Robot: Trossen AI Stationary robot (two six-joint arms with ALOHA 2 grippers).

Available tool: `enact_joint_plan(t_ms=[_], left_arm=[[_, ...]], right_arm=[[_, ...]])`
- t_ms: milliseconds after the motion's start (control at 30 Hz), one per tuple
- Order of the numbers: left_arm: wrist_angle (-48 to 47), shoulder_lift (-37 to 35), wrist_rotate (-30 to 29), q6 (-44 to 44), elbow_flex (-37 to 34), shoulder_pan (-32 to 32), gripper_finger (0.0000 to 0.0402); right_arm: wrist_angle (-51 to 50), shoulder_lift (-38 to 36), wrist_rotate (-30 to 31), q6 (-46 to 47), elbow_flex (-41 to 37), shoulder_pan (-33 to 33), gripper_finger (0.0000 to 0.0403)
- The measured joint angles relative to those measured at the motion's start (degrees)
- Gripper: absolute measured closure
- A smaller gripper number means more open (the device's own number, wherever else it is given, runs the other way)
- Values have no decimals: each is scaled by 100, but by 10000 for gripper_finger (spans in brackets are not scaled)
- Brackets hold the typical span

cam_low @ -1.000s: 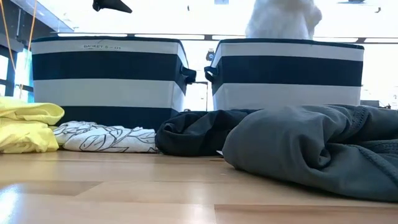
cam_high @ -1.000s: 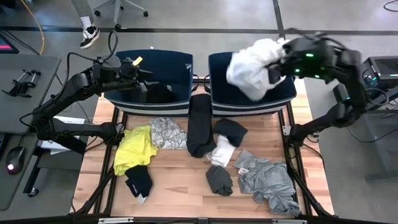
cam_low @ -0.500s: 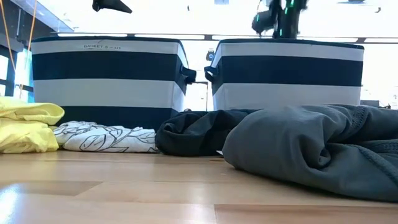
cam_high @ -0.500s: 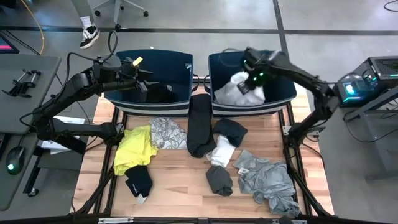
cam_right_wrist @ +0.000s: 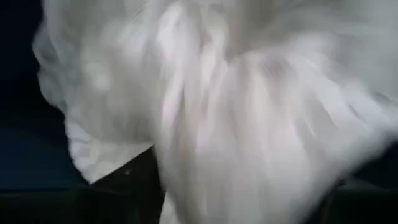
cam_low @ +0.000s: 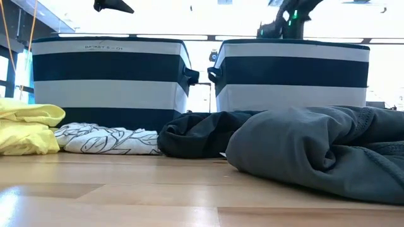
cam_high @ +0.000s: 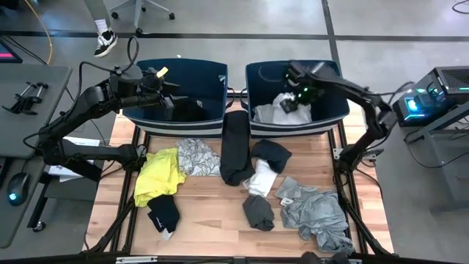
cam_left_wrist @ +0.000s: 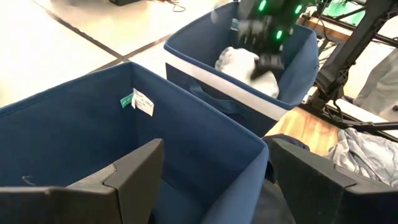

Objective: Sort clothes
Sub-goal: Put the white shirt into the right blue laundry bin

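My right gripper (cam_high: 294, 98) points down inside the right dark blue bin (cam_high: 253, 86), just above a white garment (cam_high: 274, 110) heaped on the bin's floor. In the right wrist view its fingers stand apart with the white cloth (cam_right_wrist: 217, 112) filling the space between them. My left gripper (cam_high: 167, 86) hangs open over the left bin (cam_high: 183, 70), holding nothing; a dark garment (cam_high: 189, 110) lies in that bin. The other clothes lie spread on the wooden table (cam_high: 212, 220). My right gripper comes at the white garment from above, and the cloth's top folds (cam_right_wrist: 186, 143) sit between its spread fingers. Whether the fingers touch the cloth I cannot tell. The garment rests on the bin's floor.
On the table lie a yellow garment (cam_high: 157, 176), a patterned one (cam_high: 196, 155), a long black one (cam_high: 236, 147), another black one (cam_high: 271, 154), a white one (cam_high: 260, 178), a dark grey one (cam_high: 258, 211), a large grey one (cam_high: 315, 213) and a small black one (cam_high: 164, 213).
My right gripper has swung from high above the right bin's far right corner down into the bin, tipping to point downward. The white garment, which hung bunched from it above the bin, now lies on the bin's floor.
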Motion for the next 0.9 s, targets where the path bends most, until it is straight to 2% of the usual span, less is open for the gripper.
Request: enact_joint_plan(t_ms=[167, 367, 467, 633, 767, 900], left_arm=[[0, 0, 0, 1, 0, 0, 120], [-2, 0, 0, 2, 0, 0, 120], [-2, 0, 0, 2, 0, 0, 120], [-2, 0, 0, 2, 0, 0, 120], [-4, 0, 2, 2, 0, 0, 120], [-7, 0, 2, 7, 0, 0, 120]], right_arm=[[-577, -404, 729, 211, 1108, 99, 136], [-472, -1008, 860, 188, 2003, 747, 138], [-112, -1404, 853, 296, 2069, 1476, 138], [286, -1757, 838, 211, 2069, 3187, 138], [336, -1617, 762, 458, 2069, 4391, 138], [314, -1130, 249, 900, 2069, 5196, 138]])
